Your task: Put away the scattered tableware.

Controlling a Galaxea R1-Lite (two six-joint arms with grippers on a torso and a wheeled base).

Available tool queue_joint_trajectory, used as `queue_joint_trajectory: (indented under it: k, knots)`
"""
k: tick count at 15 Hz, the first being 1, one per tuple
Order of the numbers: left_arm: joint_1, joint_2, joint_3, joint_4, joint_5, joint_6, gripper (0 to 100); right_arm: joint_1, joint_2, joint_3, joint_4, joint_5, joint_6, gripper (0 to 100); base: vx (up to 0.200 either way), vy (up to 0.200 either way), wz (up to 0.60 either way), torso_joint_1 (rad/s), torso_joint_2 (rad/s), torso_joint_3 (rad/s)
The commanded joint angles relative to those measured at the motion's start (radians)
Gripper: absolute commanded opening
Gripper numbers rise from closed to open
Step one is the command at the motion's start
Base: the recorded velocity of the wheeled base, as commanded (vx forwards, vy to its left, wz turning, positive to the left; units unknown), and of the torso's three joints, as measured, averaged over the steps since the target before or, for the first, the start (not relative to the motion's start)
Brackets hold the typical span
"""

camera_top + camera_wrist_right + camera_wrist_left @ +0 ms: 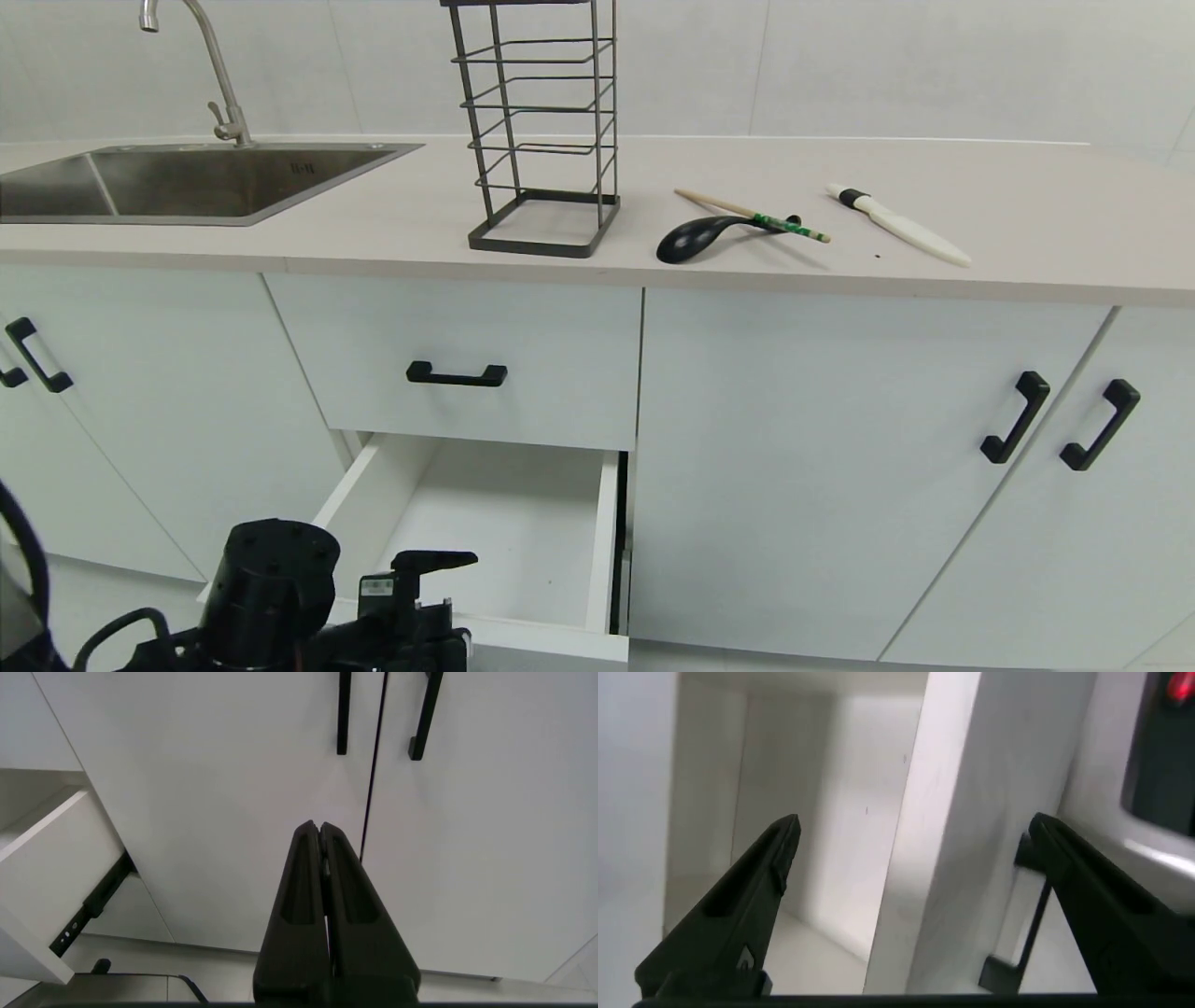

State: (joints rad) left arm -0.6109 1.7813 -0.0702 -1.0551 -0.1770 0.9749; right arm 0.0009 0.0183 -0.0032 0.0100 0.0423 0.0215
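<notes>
Kitchen scene, pale countertop (934, 168), and all the tableware sits on its right half. A glossy black spoon (691, 241) has a pair of green-banded wooden chopsticks (752, 215) lying across its handle. A white knife with a black collar (896, 224) lies nearby, apart from both.

Below, the lower white drawer (495, 532) stands pulled out. The left gripper (915, 831) hangs low at the drawer's front, fingers spread wide, holding nothing. The right gripper (320, 831) is clenched tip to tip on nothing, aimed at the white cabinet doors (234, 784).

Best play, I'd say: raise an arm to counter height and take the chopsticks first, since they lie on top. Pinch them mid-length and carry them level to the drawer.
</notes>
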Motion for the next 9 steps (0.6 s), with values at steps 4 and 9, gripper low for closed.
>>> queue_joint_trajectory:
  k: [4,9]
  knots:
    - [-0.124,-0.217,-0.019,0.000,0.068,-0.217,100,0.001,0.002,0.000,0.001,0.001,0.000,0,0.000,0.000,0.00,0.000,0.00,0.000]
    - [-0.040,-0.316,-0.276,0.072,0.070,-0.587,100,0.001,0.002,0.000,0.001,0.001,0.000,0,0.000,0.000,0.00,0.000,0.00,0.000]
